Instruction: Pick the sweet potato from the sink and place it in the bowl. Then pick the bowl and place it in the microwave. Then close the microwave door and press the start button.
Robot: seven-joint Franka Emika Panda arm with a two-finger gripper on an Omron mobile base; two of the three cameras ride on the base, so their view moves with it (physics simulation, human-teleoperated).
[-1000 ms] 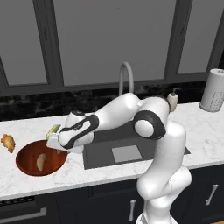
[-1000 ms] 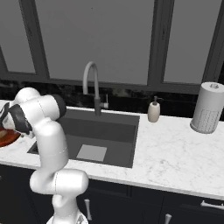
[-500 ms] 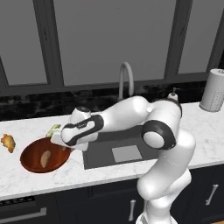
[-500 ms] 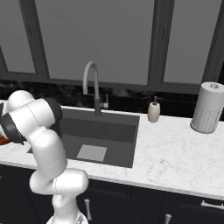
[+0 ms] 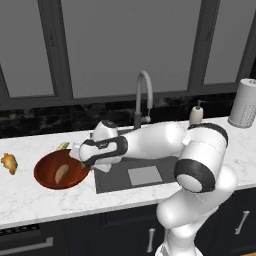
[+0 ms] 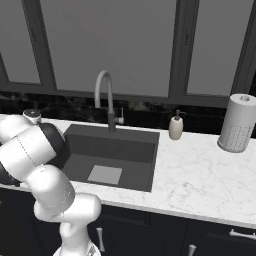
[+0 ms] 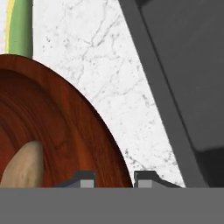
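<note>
The reddish-brown bowl (image 5: pixel 46 181) is held up over the counter left of the sink (image 5: pixel 116 183). The tan sweet potato (image 5: pixel 61 173) lies inside it. My gripper (image 5: pixel 84 164) is at the bowl's right rim. In the hand view the gripper (image 7: pixel 113 180) straddles the rim of the bowl (image 7: pixel 65 131), one finger inside and one outside, closed on it. The sweet potato (image 7: pixel 24 168) lies just left of the fingers. The sink (image 6: pixel 135 155) holds only its light square plate. The microwave and its door are out of view.
A knobby golden-brown lump (image 5: pixel 8 162) lies at the far left. A pale green stalk (image 7: pixel 19 26) lies beyond the bowl. Behind the basin stand the faucet (image 5: pixel 145 95), a soap bottle (image 5: pixel 196 115) and a paper towel roll (image 5: pixel 245 102).
The hand has carried the bowl by its right rim to the right. The elbow has swung out to the right. The sweet potato has stayed in the bowl.
</note>
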